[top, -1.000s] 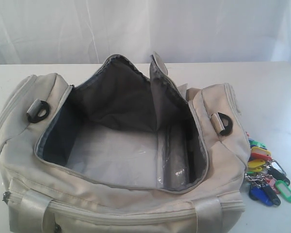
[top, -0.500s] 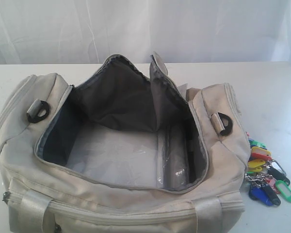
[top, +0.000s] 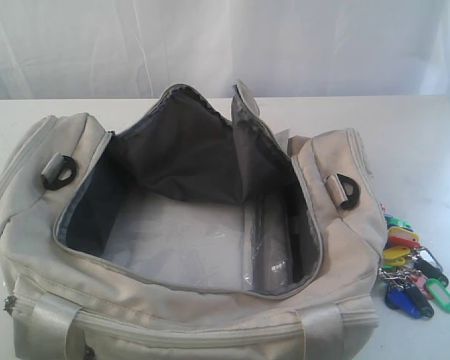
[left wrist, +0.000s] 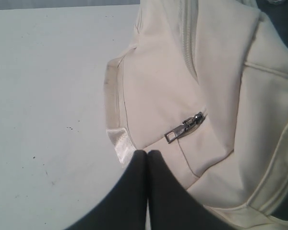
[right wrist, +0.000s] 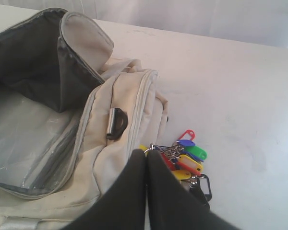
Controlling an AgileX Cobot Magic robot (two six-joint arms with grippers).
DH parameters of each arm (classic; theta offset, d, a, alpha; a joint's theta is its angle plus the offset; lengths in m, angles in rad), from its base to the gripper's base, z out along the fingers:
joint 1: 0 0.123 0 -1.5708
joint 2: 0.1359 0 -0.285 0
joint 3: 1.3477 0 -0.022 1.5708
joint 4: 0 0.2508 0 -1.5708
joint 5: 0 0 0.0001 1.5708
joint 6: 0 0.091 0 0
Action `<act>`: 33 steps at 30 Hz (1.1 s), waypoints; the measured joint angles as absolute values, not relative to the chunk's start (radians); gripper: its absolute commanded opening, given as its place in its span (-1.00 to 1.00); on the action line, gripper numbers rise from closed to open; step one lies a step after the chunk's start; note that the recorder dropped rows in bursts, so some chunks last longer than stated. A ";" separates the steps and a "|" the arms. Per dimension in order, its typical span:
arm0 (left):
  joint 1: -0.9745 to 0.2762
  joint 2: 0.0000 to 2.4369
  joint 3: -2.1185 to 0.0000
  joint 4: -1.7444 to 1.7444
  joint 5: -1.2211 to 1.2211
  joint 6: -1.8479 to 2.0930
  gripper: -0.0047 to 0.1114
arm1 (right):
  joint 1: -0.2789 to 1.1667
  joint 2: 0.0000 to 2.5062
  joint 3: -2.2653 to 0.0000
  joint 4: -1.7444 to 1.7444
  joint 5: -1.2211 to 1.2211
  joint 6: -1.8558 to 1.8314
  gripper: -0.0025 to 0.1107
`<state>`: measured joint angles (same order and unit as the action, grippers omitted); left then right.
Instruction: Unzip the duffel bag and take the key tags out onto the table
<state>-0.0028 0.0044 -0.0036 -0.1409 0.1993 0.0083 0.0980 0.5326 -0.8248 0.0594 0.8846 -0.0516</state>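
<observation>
1. Exterior view: the duffel bag [top: 172,315] sits on the table [top: 420,135] and fills the frame from centre to 6 o'clock. Its main zip is fully undone and the mouth gapes wide.
2. The top flap stands folded up at the 12 o'clock edge of the opening, showing the dark grey lining [top: 187,157]. The bag floor is pale, with a glossy clear film over it. No coloured tags are visible inside.
3. The black left D-ring [top: 60,172] is on the bag's 9 o'clock end panel. The right D-ring [top: 347,191] is on the 3 o'clock end.
4. The key tags [top: 412,262] lie on the table outside the bag, at about 4 o'clock from it, touching or just beside its end wall. The bunch has red, yellow, green, blue and black tags on metal rings.
5. Neither arm shows in the exterior view.
6. Left wrist view: the left gripper [left wrist: 147,153] has its two black fingers pressed together with nothing between them. It is just beside a corner of the bag, near a shiny strap end [left wrist: 121,146]. A metal zipper pull [left wrist: 185,128] lies on a closed side pocket near the fingertips. Bare table is beyond.
7. Right wrist view: the right gripper [right wrist: 147,152] has its fingers together and empty. Its tips line up with the bag's end panel, well above the ring of the tag bunch. They do not touch.
</observation>
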 measured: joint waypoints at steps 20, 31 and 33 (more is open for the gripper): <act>-0.003 0.004 -0.004 -0.141 0.199 0.008 -0.92 | 0.098 0.533 -0.825 0.059 0.885 -0.052 -0.96; -0.003 0.004 -0.004 -0.141 0.199 0.008 -0.92 | 0.030 0.387 -0.825 0.059 0.885 -0.052 -0.96; -0.003 0.004 -0.004 -0.141 0.199 0.008 -0.92 | -0.003 0.357 -0.825 0.059 0.885 -0.052 -0.96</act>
